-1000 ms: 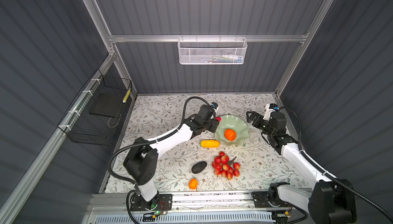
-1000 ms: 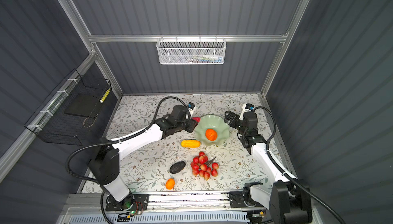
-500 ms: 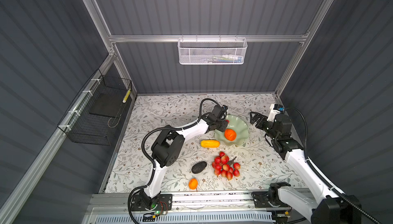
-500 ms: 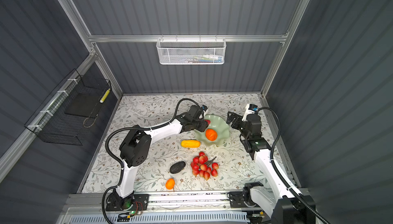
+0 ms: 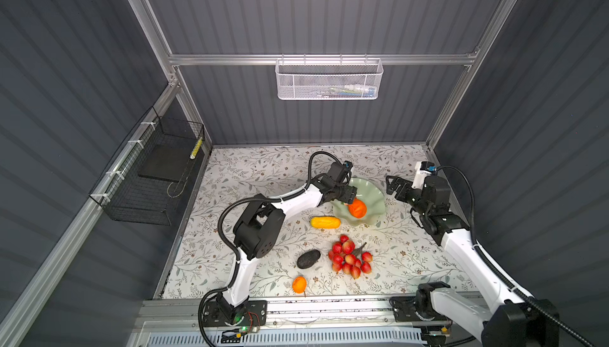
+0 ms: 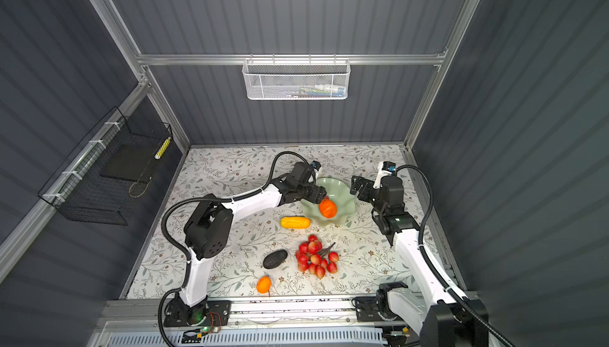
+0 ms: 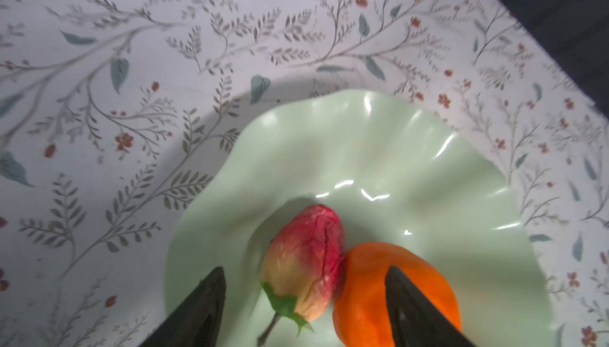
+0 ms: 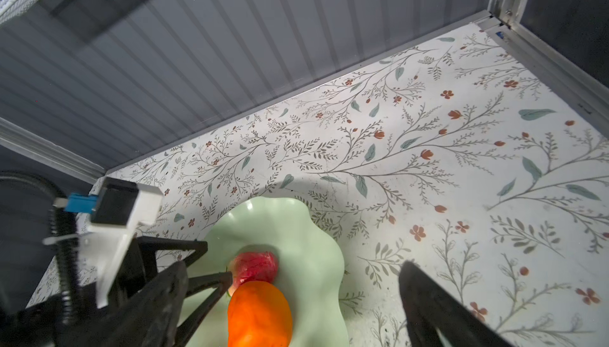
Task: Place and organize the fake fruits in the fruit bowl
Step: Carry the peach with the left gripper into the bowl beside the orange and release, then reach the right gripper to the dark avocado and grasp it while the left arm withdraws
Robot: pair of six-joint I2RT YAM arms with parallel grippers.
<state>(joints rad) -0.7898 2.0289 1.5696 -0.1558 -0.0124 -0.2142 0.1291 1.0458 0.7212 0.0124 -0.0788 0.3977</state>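
Claw status, both top views: left claw (image 5: 350,193) (image 6: 318,193) reaches over the left rim of the fruit bowl (image 5: 374,190) (image 6: 344,188). Its tips are just beside the orange fruit (image 5: 357,208) (image 6: 328,208) lying in the bowl's near half. Right claw (image 5: 393,185) (image 6: 357,185) is spread wide and empty, just right of the bowl. On the counter (image 5: 263,177) (image 6: 230,177): yellow oblong (image 5: 325,222) (image 6: 295,222) just in front of the bowl, berry cluster (image 5: 349,258) (image 6: 314,256) nearer the front, dark avocado (image 5: 308,259) (image 6: 275,259) just left of it, second orange (image 5: 299,284) (image 6: 263,284) closest to the front edge.

Left wrist: left claw (image 7: 304,269) is spread, fingers (image 7: 204,305) either side of the strawberry (image 7: 306,249), gripping nothing. The strawberry lies on its side on the bowl (image 7: 362,151) floor, touching the orange fruit (image 7: 362,282). It's deep red at the tip, fading to pale yellow-pink at the green-leafed stem end. One finger overlaps the orange in view; can't tell contact.

Right wrist: right claw (image 8: 293,273) is spread, nothing held. Pale mint bowl (image 8: 316,249) has a wavy rim, with the strawberry (image 8: 255,266) against the orange fruit (image 8: 258,312) inside. Left claw (image 8: 227,276) tips sit right at the strawberry.
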